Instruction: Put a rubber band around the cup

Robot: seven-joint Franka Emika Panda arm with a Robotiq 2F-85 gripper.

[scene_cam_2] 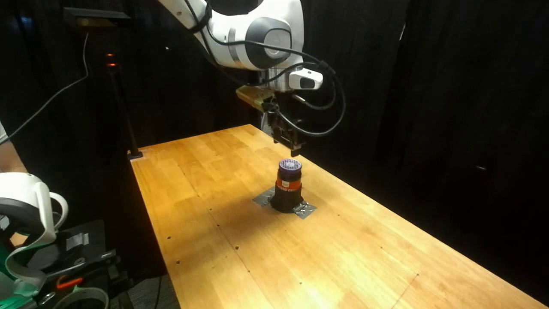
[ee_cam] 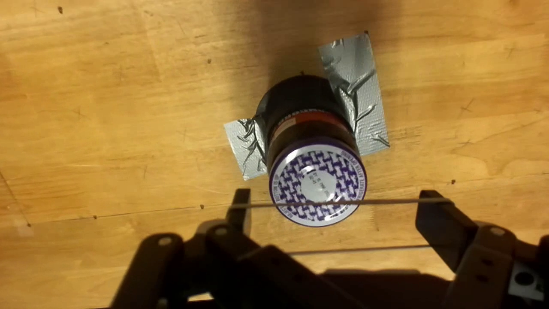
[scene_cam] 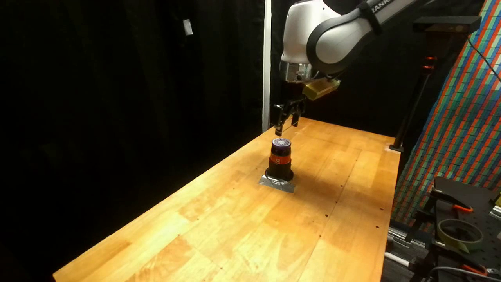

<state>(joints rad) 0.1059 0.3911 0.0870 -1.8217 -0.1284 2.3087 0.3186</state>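
Cup (scene_cam: 280,152): one lidded jar, upright on the table (scene_cam: 282,243) below the hand (ee_cam: 337,198), not yet banded.
Rubber band (ee_cam: 388,201): one thin loop, two straight strands across the hand's widely parted fingers (ee_cam: 444,227); nothing gripped between them.
Fitting: we would centre the lid (ee_cam: 318,184) between both strands, then lower straight, fingers spread, lest the band catch its edge.
Lid: smooth disc, purple-and-silver print.
Holder (ee_cam: 300,92): black cylinder, flared foot, around the cup's lower part.
Tape (ee_cam: 364,98): two silver strips, creased.
Table: blond wood, grain visible.
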